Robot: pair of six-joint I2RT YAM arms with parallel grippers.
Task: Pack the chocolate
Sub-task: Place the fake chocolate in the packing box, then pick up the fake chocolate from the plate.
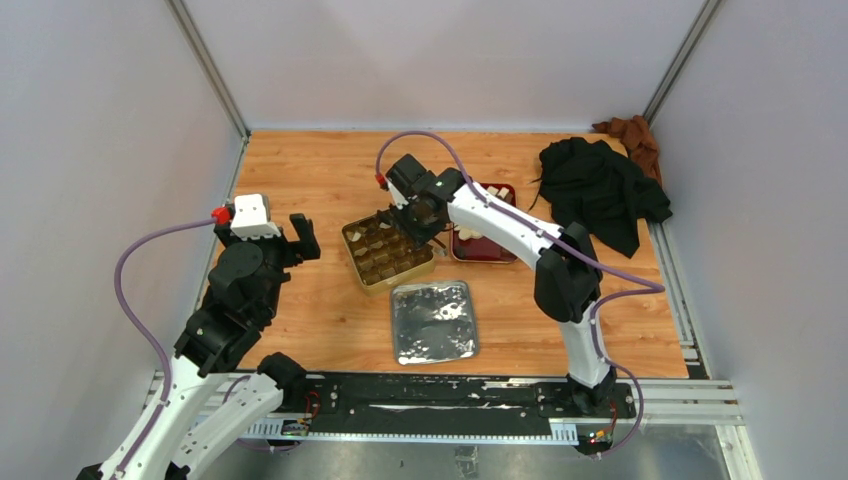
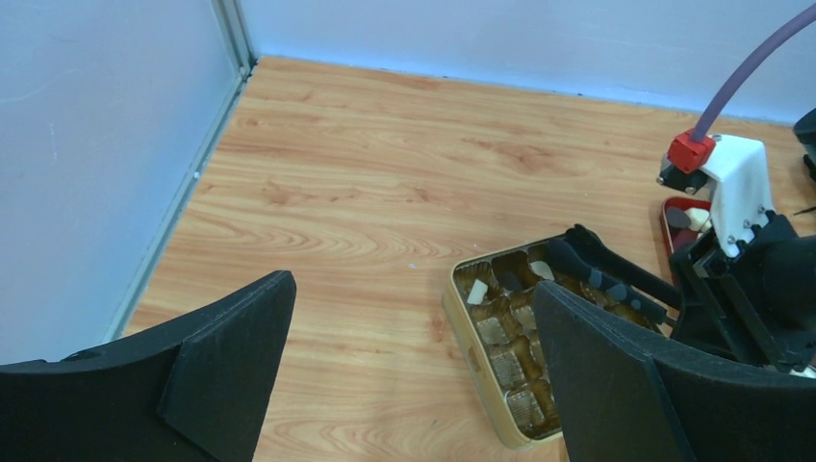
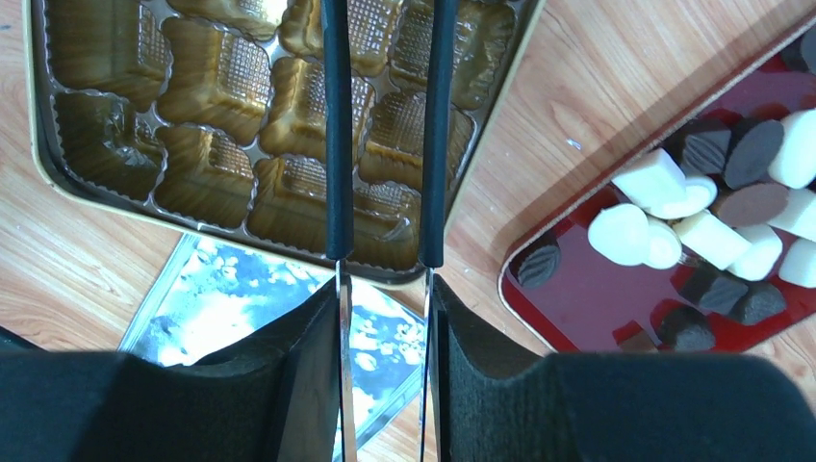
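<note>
Behind the right arm (image 1: 500,215), red tray (image 1: 505,190) half hidden.

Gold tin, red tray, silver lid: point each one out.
gold tin (image 1: 362,268), top external view, on its near-left rim.
red tray (image 3: 587,306), right wrist view, on its bare red floor.
silver lid (image 1: 433,320), top external view, at its centre.

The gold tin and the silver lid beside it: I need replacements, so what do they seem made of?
The gold tin looks like thin painted metal with a rolled rim; its brown insert seems glossy moulded plastic, judging by its highlights. The silver lid appears to be shiny metal, mirroring its surroundings; foil cannot be ruled out.
</note>
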